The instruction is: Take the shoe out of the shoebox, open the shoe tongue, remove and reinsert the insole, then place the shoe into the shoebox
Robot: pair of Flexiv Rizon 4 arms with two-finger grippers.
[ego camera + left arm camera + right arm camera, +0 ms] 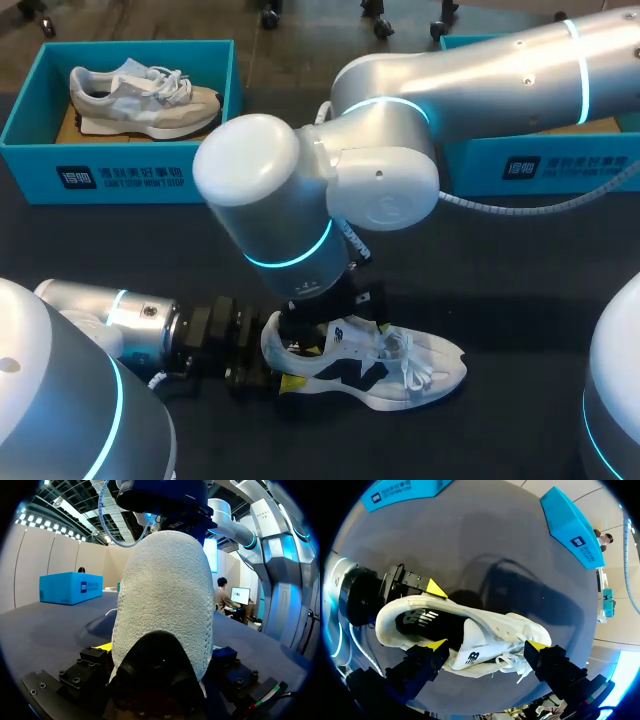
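Observation:
The white shoe with black panels (400,370) lies on its sole on the dark table, toe to the right. My left gripper (285,367) comes in low from the left, shut on the heel (165,595), which fills the space between its fingers. One of its yellow fingertips (436,587) presses the heel's far side. My right gripper (486,645) hangs open just above the shoe, its tips either side of the raised tongue (470,647) and touching nothing. The shoe's dark opening (427,622) shows. In the head view the right wrist (330,300) hides the collar.
A blue shoebox (120,180) at the back left holds a second, beige shoe (140,95). Another blue shoebox (540,165) stands at the back right, its inside hidden behind my right arm. Bare dark table lies between the boxes and the white shoe.

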